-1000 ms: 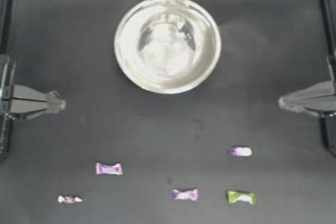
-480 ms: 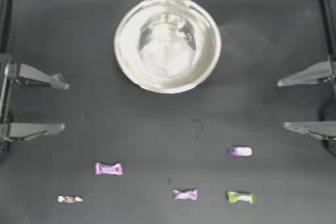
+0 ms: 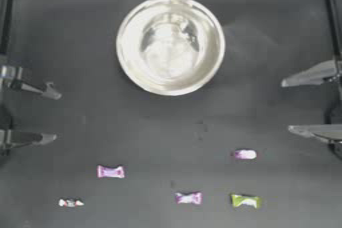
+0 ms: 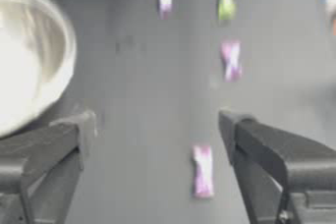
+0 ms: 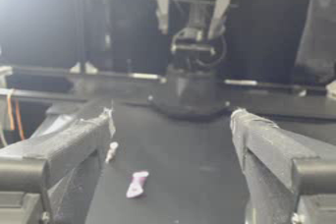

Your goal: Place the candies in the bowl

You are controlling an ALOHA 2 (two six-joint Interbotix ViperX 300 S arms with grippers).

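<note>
The dark table [image 3: 87,107] carries all five candies; the bowl [image 3: 170,45] holds none. Within the last second I have spread both grippers from shut to wide open, so picking can start. From my left gripper [image 3: 50,115], the nearest pink candy [image 3: 111,172] lies close ahead, off to one side. My right gripper [image 3: 290,106] sits near the purple candy [image 3: 245,154].

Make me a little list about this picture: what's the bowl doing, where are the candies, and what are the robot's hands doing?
bowl: shiny, silver, no candy visible inside
pink candies: three, at and
yellow-green candy: on the table
white and red candy: on the table
left gripper: open, at the left edge, holding nothing
right gripper: open, at the right edge, holding nothing
</note>
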